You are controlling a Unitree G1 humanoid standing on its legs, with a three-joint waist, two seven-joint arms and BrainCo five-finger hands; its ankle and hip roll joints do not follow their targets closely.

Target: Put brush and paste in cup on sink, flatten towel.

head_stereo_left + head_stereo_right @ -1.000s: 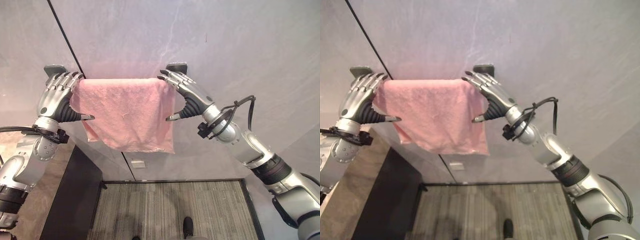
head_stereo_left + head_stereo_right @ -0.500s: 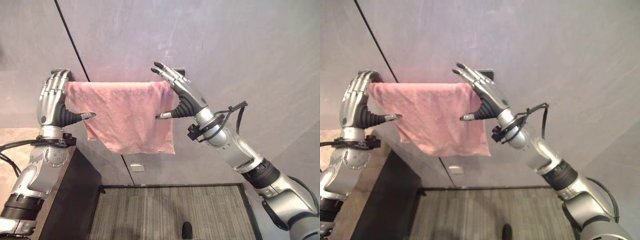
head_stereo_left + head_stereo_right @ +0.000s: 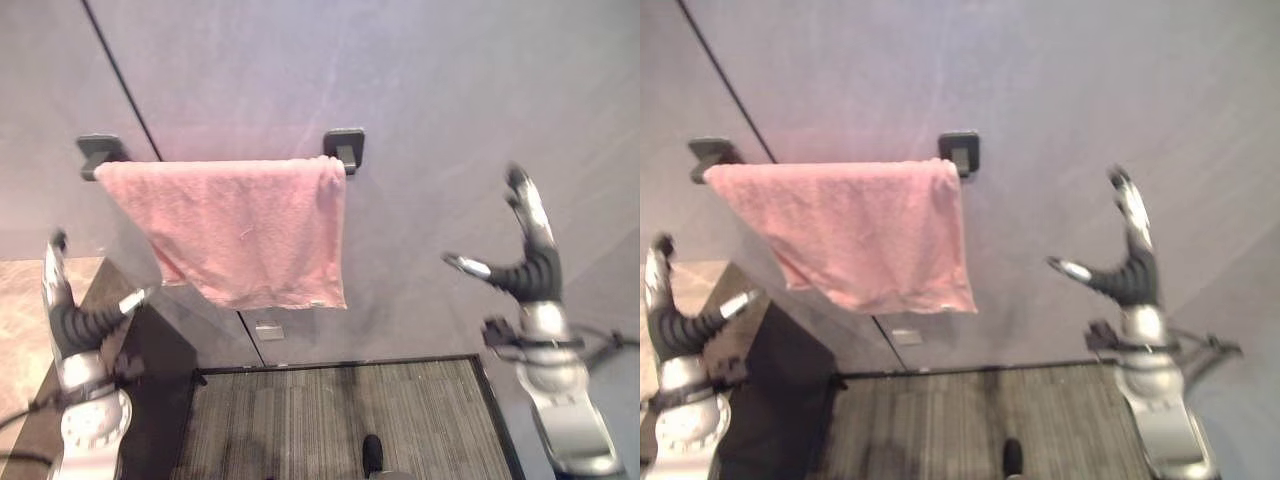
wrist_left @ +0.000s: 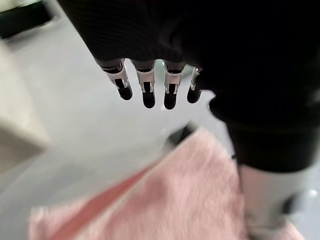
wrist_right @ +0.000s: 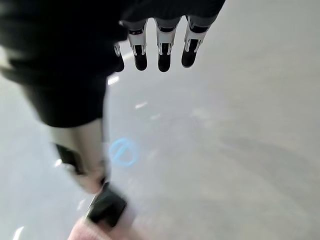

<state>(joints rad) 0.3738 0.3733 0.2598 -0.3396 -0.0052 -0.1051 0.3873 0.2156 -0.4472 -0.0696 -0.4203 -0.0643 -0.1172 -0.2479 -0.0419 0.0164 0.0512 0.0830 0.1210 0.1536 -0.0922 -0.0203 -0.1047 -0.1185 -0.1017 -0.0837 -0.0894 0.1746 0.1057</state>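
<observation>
A pink towel [image 3: 235,225] hangs spread over a wall rail between two dark brackets [image 3: 345,148], its lower edge slanting down toward the right. My left hand [image 3: 70,310] is low at the left, below and clear of the towel, fingers straight and thumb out. Far out to the right of the towel, my right hand [image 3: 528,262] is raised with straight fingers and holds nothing. The left wrist view shows the towel [image 4: 165,200] past my straight fingers [image 4: 145,85]. A bracket [image 5: 106,206] and a towel corner appear in the right wrist view.
A dark cabinet [image 3: 160,390] with a stone-coloured top stands at the lower left under the towel. Grey striped floor [image 3: 340,420] lies below, with a person's shoe [image 3: 372,455] on it. A white wall socket [image 3: 268,331] sits beneath the towel.
Both hands have let go of the towel's top edge and dropped away, the left down to the left, the right out to the right. The towel stays on the rail.
</observation>
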